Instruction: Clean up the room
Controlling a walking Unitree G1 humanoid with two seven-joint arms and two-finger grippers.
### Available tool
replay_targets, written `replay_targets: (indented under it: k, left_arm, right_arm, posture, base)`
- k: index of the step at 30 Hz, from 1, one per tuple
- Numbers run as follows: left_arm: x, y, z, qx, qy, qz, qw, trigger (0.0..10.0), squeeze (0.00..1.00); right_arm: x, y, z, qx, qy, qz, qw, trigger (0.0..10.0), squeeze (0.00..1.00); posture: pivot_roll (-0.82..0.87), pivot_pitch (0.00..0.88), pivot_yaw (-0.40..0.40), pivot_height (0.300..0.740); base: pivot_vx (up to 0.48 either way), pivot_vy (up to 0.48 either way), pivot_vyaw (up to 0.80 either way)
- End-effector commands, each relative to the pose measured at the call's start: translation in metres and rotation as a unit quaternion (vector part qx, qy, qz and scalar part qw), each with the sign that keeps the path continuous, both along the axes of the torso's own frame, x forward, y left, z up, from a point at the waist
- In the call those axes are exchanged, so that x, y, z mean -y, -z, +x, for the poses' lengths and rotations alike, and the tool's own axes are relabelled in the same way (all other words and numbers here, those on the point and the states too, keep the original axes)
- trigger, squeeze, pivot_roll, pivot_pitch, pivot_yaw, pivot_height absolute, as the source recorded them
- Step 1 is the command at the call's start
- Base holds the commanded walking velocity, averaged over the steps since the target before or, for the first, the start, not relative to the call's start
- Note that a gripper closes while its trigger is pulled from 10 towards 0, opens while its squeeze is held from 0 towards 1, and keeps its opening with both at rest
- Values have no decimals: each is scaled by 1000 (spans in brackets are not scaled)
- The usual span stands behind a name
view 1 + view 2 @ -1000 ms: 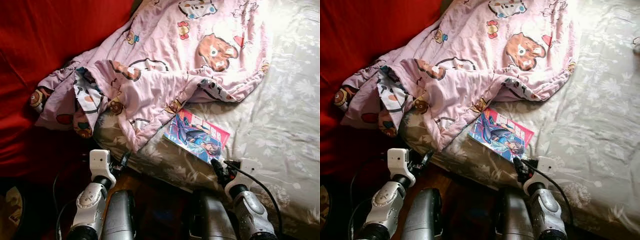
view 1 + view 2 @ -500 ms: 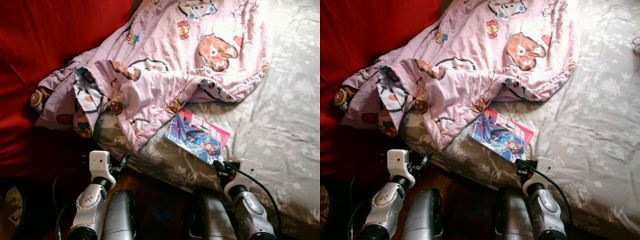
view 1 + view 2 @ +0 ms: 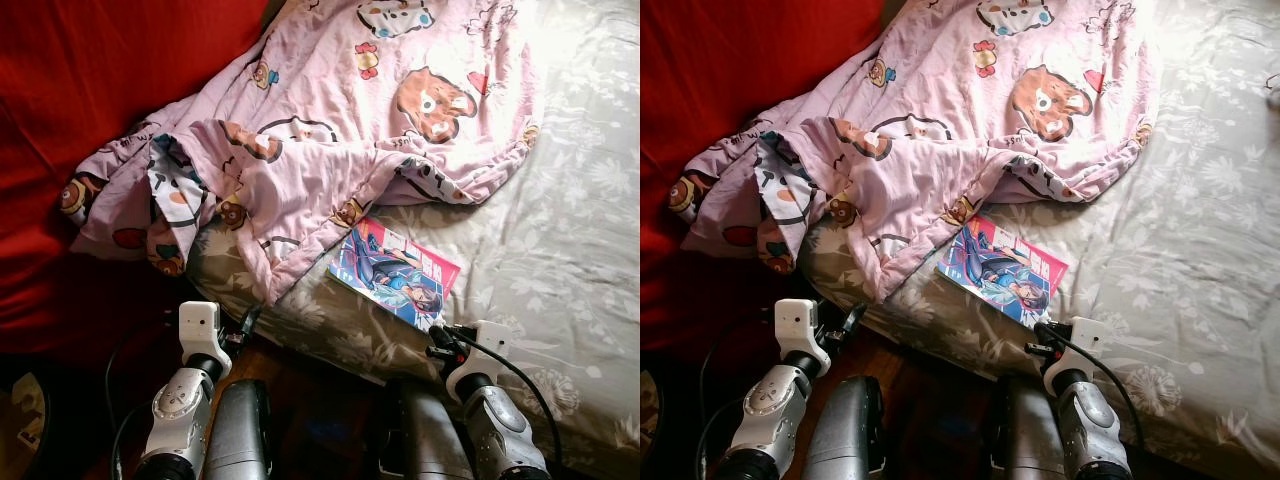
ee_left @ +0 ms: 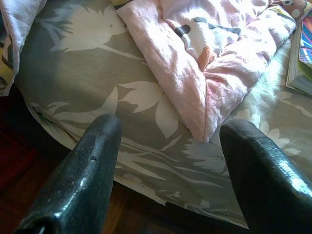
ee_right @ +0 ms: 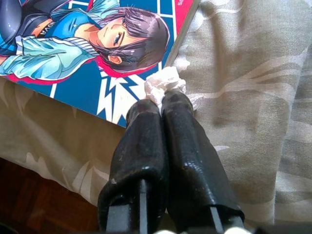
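Our right gripper (image 5: 161, 105) is pinched closed on a white tissue scrap (image 5: 165, 82) beside the manga book (image 3: 395, 272), trash pickup; left gripper (image 4: 165, 146) idles open.

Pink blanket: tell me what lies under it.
The pink blanket covers the grey flowered sheet and overlaps a corner of the comic book. Anything else beneath is hidden by its folds.

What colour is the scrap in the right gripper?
White; the scrap shows best in the right wrist view, pinched by the right gripper.
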State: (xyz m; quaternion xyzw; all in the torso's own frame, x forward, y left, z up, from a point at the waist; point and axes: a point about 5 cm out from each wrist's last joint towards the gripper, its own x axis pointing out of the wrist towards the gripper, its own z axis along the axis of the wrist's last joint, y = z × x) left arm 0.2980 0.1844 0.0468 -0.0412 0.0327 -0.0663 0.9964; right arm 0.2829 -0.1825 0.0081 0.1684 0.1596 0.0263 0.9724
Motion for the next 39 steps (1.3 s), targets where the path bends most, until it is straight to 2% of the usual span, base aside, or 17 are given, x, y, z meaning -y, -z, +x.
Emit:
replay_targets:
  k: [1, 6, 12, 16, 18, 26, 32, 38, 39]
  left_arm:
    - [-5, 12, -9, -29, -2, 5, 1000, 10000, 0]
    - [-6, 12, -9, -30, -4, 5, 1000, 10000, 0]
    - [-8, 13, -10, -32, -8, 3, 999, 10000, 0]
    - [-8, 12, -9, -31, -10, 3, 999, 10000, 0]
    - [-9, 12, -9, -32, -12, 1, 999, 10000, 0]
    - [-11, 12, -9, -34, -20, -4, 999, 10000, 0]
    - [-17, 13, -8, -38, -41, -14, 998, 10000, 0]
    - [-21, 14, -7, -44, -61, -23, 997, 10000, 0]
    - [-23, 17, -8, -50, -71, -28, 996, 10000, 0]
  right_arm:
    - [0, 10, -10, -19, 0, -9, 1000, 0, 0]
    - [2, 7, -9, -7, 15, -11, 1000, 0, 0]
    - [16, -9, -4, 42, 77, -47, 995, 0, 0]
    - [14, -16, -3, 65, 68, -52, 994, 0, 0]
    - [10, -24, -1, 90, 56, -71, 992, 0, 0]
    - [-1, -40, 4, 129, 27, -87, 988, 0, 0]
    - [-4, -63, 5, 174, 4, -99, 980, 0, 0]
    - [-2, -66, 4, 175, 6, -96, 980, 0, 0]
    - [0, -58, 2, 157, 8, -102, 982, 8353, 0]
  posture:
    - [101, 296, -14, 599]
    - [101, 299, -14, 599]
    - [98, 305, -18, 599]
    - [95, 307, -19, 599]
    - [92, 304, -20, 599]
    - [90, 300, -26, 599]
    - [81, 293, -30, 599]
    - [71, 279, -28, 599]
    - [72, 270, -26, 599]
  base:
    - [0, 0, 0]
    - [0, 0, 0]
    - [0, 0, 0]
    - [0, 0, 0]
    - [0, 0, 0]
    - [0, 0, 0]
    - [0, 0, 0]
    - [0, 0, 0]
    - [0, 0, 0]
